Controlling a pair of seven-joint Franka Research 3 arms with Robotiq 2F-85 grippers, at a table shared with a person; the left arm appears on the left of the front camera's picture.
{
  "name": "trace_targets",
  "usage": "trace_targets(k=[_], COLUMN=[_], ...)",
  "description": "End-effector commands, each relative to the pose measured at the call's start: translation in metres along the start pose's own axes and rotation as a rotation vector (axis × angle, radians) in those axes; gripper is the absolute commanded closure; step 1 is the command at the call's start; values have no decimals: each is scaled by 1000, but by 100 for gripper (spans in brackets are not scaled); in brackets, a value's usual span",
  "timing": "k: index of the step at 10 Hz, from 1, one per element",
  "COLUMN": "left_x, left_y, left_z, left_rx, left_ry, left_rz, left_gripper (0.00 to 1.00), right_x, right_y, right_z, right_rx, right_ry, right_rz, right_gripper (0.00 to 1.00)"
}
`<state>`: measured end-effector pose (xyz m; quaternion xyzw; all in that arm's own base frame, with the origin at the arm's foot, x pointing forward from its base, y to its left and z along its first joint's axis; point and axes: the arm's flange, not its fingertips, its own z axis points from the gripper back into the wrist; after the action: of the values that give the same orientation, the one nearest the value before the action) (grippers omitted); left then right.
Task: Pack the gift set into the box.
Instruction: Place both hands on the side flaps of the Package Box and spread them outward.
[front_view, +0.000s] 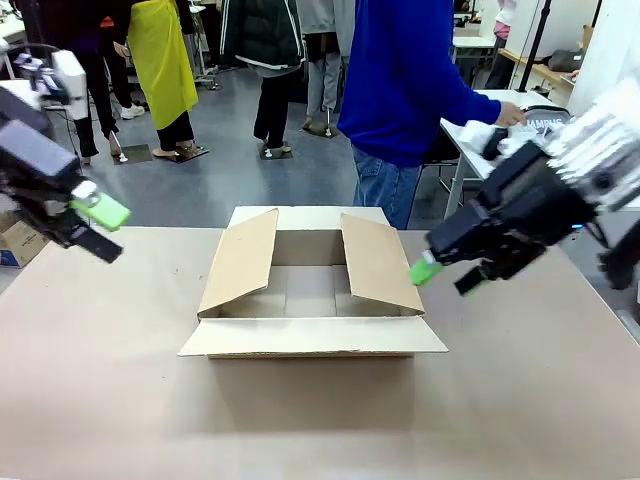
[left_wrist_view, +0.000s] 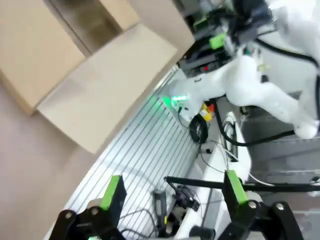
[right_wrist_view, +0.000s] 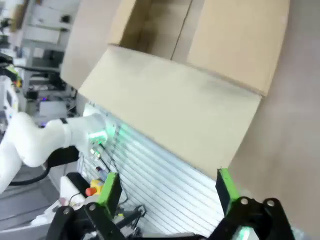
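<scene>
Plainly both sets of jaws stand apart with nothing between them. The left gripper hangs well to the left of the box, and the right gripper hovers just beside the box's right flap, above the table.

The box lies open, its near flap folded out flat, but the right flap and the left flap both lean inward over the opening. That looks the likeliest trouble: a wide set lowered between them could catch on an edge, tip and spill its loose pieces, or shove the unsecured box across the table. The right gripper is also close enough to its flap to knock it shut if it swings inward.

The gift set appears to sit well beyond the box's far right corner, on a side table, partly hidden by the right arm, with the person's hand at it. A hand-over would bring that hand and the open jaws together, so a mistimed closing could pinch the hand or drop the set.
</scene>
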<state>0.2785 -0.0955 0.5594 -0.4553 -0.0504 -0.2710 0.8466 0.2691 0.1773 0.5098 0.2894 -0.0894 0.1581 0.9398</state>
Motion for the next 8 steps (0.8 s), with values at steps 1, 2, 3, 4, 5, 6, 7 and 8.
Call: trace_targets(k=[1,2,3,4,5,6,7,8], left_x=[-36,-36,-7,12,31,50,66,82], left_y=[0,0,1,-6,-7,-3,5,11], left_z=[49,49,20,3,-9,-19,-26,-33], left_rx=[51,51,14,79,181,294,342,389], left_ry=[-192,-192,-61,-57,-60,-84,-72,-63], left_rz=[-1,-1,5,67,152,222,277,314], left_gripper=[0,0,0,0,0,0,0,0], right_x=[-8,0,8,21,29,29,22,12], right_y=[-12,0,7,21,28,25,23,26], right_z=[15,0,-8,-20,-26,-29,-34,-50], right_rx=[34,0,-73,-106,-85,-96,-126,-183], right_ry=[26,0,-31,-54,-106,-202,-297,-360], right_rz=[-48,0,8,68,108,95,48,37], right_gripper=[0,0,0,0,0,0,0,0])
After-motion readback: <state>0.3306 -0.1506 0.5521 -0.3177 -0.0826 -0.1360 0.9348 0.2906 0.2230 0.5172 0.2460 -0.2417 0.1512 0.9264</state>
